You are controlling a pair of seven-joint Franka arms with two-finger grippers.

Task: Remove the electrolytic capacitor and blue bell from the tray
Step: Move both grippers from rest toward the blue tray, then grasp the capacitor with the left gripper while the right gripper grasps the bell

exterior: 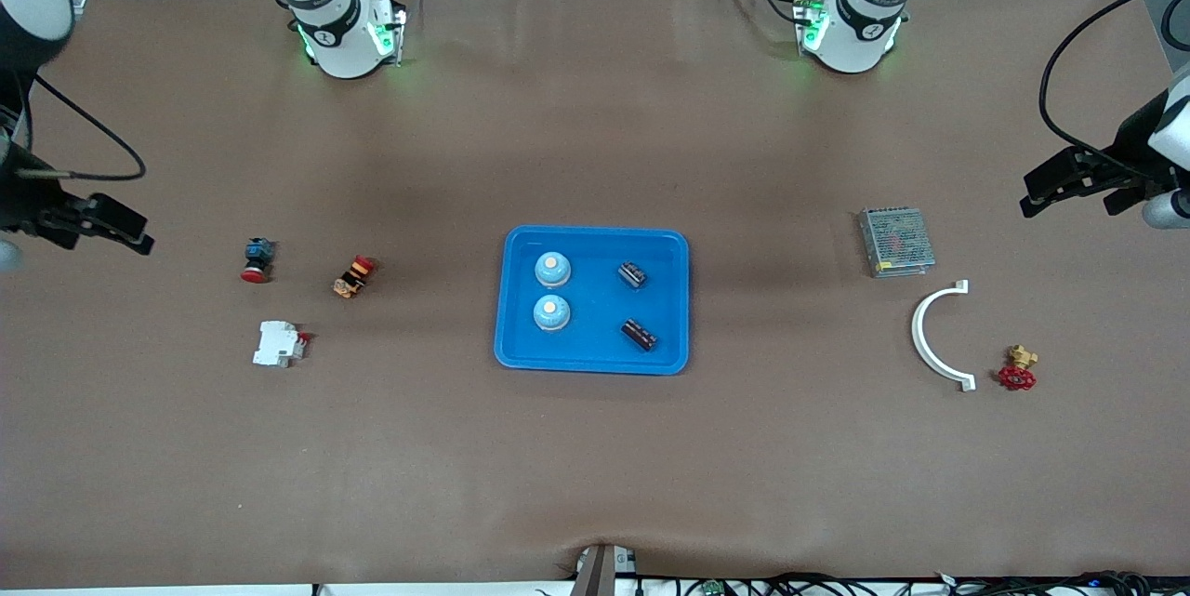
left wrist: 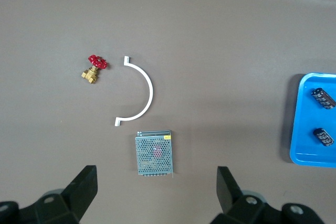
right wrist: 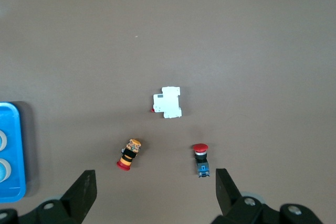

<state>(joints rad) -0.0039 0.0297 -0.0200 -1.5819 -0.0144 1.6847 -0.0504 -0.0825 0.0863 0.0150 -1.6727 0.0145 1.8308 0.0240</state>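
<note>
Tray (exterior: 595, 362), blue, at mid-table, holding two bells (exterior: 552, 312) and two capacitors (exterior: 639, 335). Left gripper (exterior: 1069, 182) and right gripper (exterior: 107, 224) are open with fingers spread, over opposite table ends.

We saw a blue tray (exterior: 521, 247) holding two bells (exterior: 552, 270) and two capacitors (exterior: 633, 275). Both open grippers, left gripper (exterior: 1069, 179) and right gripper (exterior: 116, 224), were at the table's ends.

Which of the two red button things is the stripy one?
The stripy one is the orange-and-black button, lying nearer the blue tray. The other button has a dark blue body and sits toward the right arm's end.
</note>
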